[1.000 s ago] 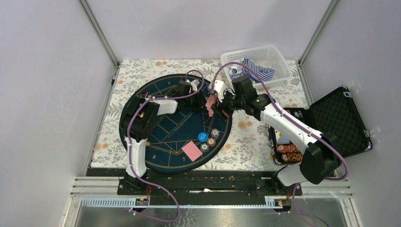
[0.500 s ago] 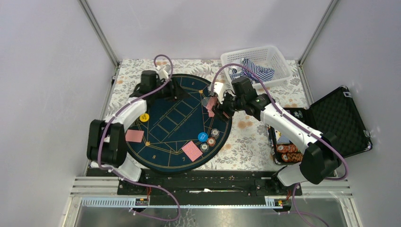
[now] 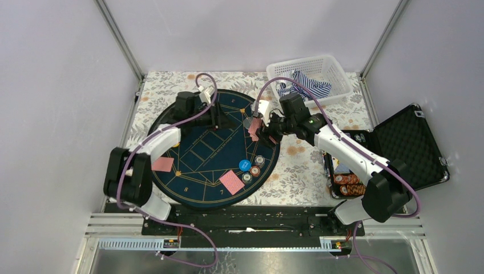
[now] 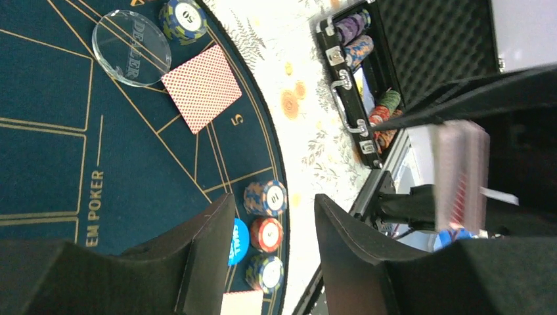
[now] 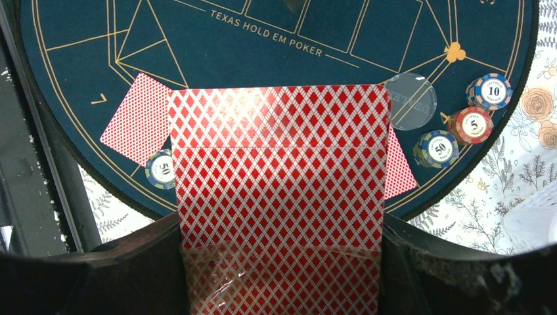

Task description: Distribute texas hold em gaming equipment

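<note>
My right gripper (image 3: 259, 131) is shut on a deck of red-backed cards (image 3: 254, 127) and holds it above the right side of the navy mat (image 3: 200, 157). In the right wrist view the deck (image 5: 279, 144) fills the gap between my fingers. My left gripper (image 3: 225, 119) is open and empty over the mat's far part, left of the deck. Single cards lie at the mat's left edge (image 3: 162, 164) and near edge (image 3: 232, 181). A blue disc (image 3: 244, 165) and three chip stacks (image 3: 254, 170) lie beside it; they also show in the left wrist view (image 4: 265, 197). The orange disc is hidden.
A white basket of striped cloth (image 3: 311, 77) stands at the back right. An open black case (image 3: 408, 145) with chip rows (image 3: 348, 182) lies at the right. A clear dealer disc (image 4: 131, 47) and a card (image 4: 202, 87) lie under the deck.
My left arm swung from the deck out to the mat's left side, then came partway back towards the deck. A card now shows at the mat's left edge. The right arm held still.
</note>
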You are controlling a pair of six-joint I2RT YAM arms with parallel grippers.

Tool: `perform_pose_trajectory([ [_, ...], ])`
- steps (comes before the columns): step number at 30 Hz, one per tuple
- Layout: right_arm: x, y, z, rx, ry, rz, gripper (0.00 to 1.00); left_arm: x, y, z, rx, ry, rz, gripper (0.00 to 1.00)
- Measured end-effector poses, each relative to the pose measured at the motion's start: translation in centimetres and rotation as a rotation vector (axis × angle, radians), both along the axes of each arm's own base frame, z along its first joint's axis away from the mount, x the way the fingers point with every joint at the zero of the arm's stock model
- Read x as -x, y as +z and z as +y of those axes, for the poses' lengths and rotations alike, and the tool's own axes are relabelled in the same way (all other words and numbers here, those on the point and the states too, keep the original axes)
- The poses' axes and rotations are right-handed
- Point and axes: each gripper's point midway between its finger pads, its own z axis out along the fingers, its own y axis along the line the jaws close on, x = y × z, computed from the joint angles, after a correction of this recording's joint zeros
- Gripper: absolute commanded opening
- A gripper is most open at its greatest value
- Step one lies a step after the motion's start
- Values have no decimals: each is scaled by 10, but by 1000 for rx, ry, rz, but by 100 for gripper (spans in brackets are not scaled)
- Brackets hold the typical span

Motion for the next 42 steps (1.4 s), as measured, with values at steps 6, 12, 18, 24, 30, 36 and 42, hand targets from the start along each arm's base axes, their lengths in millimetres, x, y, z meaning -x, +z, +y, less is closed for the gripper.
perform_pose_trajectory([
  [6, 3, -6, -3, 9, -3, 9, 0, -26, -59, -31, -25, -6, 86, 47],
  [12, 5, -9, -7, 19, -11, 10, 0, -52, -106, -47, -62, 24, 141, 45],
  [18, 4, -9, -7, 21, -16, 5, 0, -78, -116, -59, -62, 45, 105, 43],
  [24, 4, -9, -7, 21, -16, 4, 0, -88, -125, -70, -68, 47, 98, 39],
  [30, 3, -9, -8, 25, -21, 1, 0, -86, -135, -77, -77, 39, 113, 38],
  [36, 3, -9, -8, 24, -21, -1, 0, -83, -137, -82, -84, 33, 110, 37],
  [42, 3, -9, -8, 25, -22, 0, 0, -76, -142, -90, -90, 14, 119, 36],
])
